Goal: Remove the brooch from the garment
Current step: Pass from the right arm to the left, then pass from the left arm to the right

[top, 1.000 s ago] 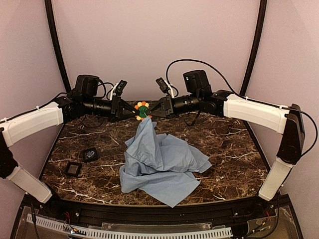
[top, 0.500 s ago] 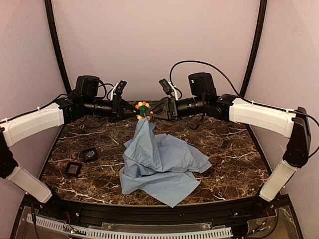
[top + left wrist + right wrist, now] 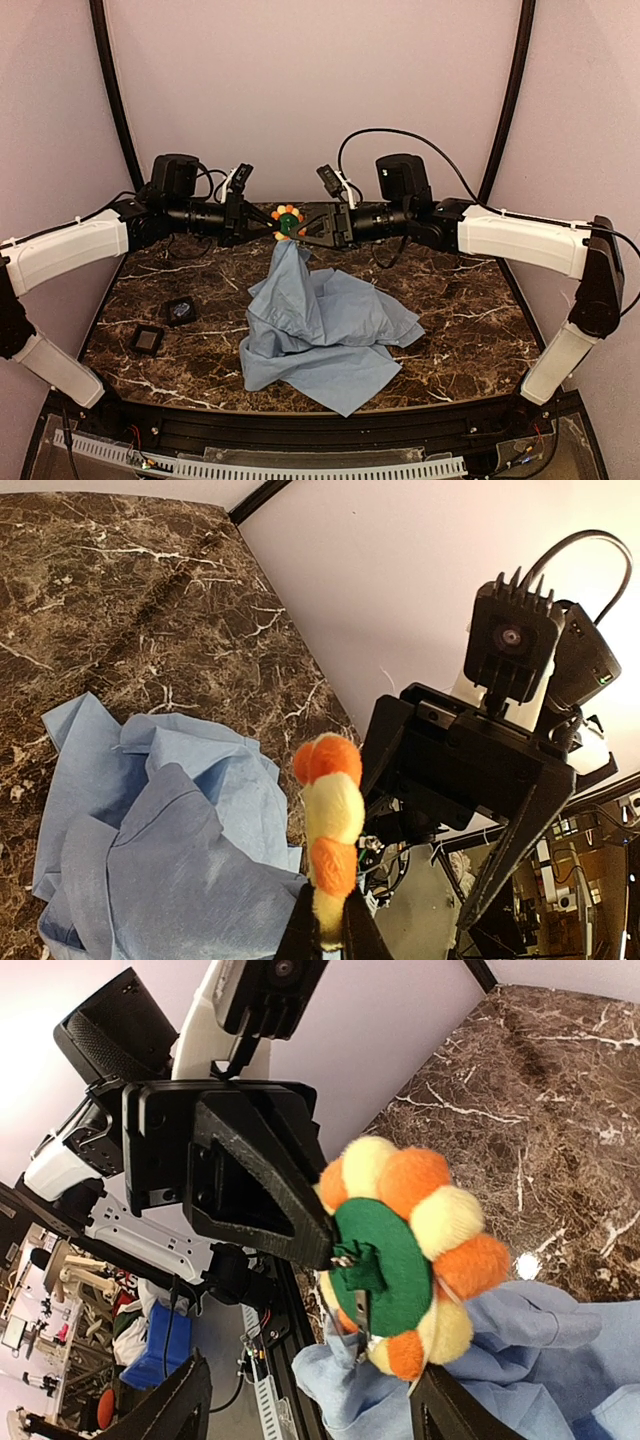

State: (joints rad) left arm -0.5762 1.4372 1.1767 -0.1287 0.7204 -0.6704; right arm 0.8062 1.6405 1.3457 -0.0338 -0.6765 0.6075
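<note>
1. The brooch (image 3: pixel 287 219) is seen at the very peak of the garment (image 3: pixel 325 330), raised clear of the table (image 3: pixel 450 285), with the cloth hanging from it like a tent.
2. The left gripper (image 3: pixel 325 927) is clamped hard on the brooch's rim. The right gripper (image 3: pixel 311 1365) is spread wide at the other side of the garment's peak, and nothing is held in it.
3. The brooch is judged light, with squashy petals and a firmer green disc, so the disc's edge is favoured for a hold.
4. The garment is judged thin and limp. It would follow any pull unless it is pinched just under its peak.
5. Two black pads (image 3: pixel 180 311) are noted left of the garment, well apart and no obstacle.
6. The fastening is in view on the brooch's green back.
</note>
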